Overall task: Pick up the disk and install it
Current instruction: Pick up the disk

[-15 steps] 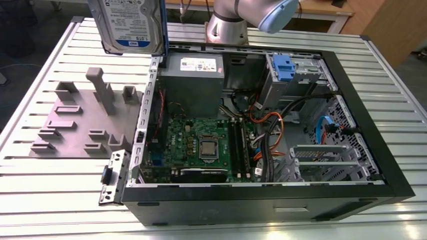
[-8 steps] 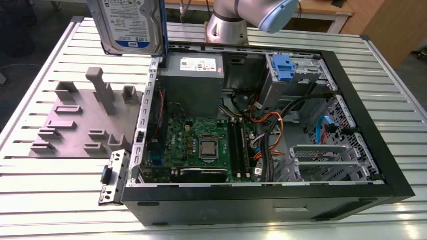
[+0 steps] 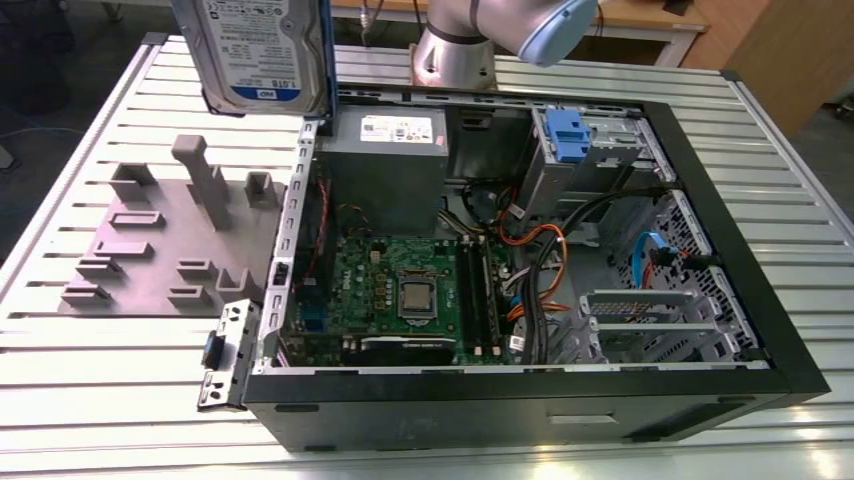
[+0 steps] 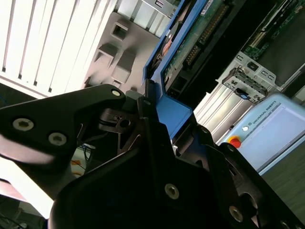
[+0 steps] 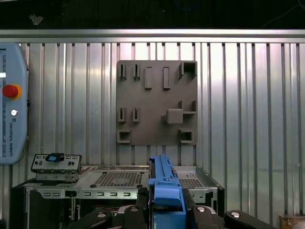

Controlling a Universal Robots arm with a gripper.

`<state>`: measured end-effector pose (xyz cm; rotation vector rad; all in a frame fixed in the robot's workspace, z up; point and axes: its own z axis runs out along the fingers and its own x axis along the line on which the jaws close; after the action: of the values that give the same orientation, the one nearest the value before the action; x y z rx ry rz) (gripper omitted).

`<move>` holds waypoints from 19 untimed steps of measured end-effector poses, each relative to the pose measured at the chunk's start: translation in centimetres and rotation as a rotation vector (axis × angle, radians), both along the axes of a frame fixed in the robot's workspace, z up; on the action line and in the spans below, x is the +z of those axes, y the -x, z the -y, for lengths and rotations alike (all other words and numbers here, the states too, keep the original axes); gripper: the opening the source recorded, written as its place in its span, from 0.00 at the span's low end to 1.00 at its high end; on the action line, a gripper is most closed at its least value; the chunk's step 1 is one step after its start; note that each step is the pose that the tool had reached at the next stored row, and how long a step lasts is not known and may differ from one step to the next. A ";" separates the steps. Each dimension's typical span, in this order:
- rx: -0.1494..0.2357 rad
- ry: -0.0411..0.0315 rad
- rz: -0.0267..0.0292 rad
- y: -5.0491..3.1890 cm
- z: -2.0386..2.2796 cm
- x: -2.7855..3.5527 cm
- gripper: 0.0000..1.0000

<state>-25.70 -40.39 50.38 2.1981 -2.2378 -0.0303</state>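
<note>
The disk (image 3: pixel 260 50) hangs upright at the top of the exterior view's left, above the back corner of the open computer case (image 3: pixel 534 405). Its white-and-blue label faces the camera, and a blue carrier edge runs down its side. In both wrist views my gripper (image 5: pixel 166 202) (image 4: pixel 151 102) is shut on the disk's blue carrier (image 5: pixel 164 183), with black fingers (image 4: pixel 143 119) on either side. The drive's green circuit board (image 4: pixel 200 33) shows past the fingers.
A grey fixture plate (image 3: pixel 160 240) (image 5: pixel 157 102) with raised blocks lies on the slatted metal table (image 3: pixel 80 400) beside the case. Inside the case are a grey power supply (image 3: pixel 387 160), a motherboard (image 3: pixel 400 290), cables and a drive cage with a blue clip (image 3: pixel 566 135). A teach pendant (image 5: pixel 9 102) lies on the table.
</note>
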 end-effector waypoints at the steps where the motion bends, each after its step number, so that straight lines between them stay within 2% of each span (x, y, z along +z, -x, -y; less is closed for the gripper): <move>1: 0.000 0.0001 -0.0001 -0.12 0.03 0.00 0.36; 9: 0.000 -0.0001 0.0000 -1.40 0.11 -0.10 0.36; 11: 0.000 0.0003 -0.0002 -1.48 0.31 -0.11 0.36; 16: 0.000 0.0029 -0.0002 -1.50 1.12 -0.17 0.36; 19: 0.000 0.0038 0.0000 -1.59 1.35 -0.20 0.36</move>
<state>-24.12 -41.74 50.18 2.1962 -2.2360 -0.0261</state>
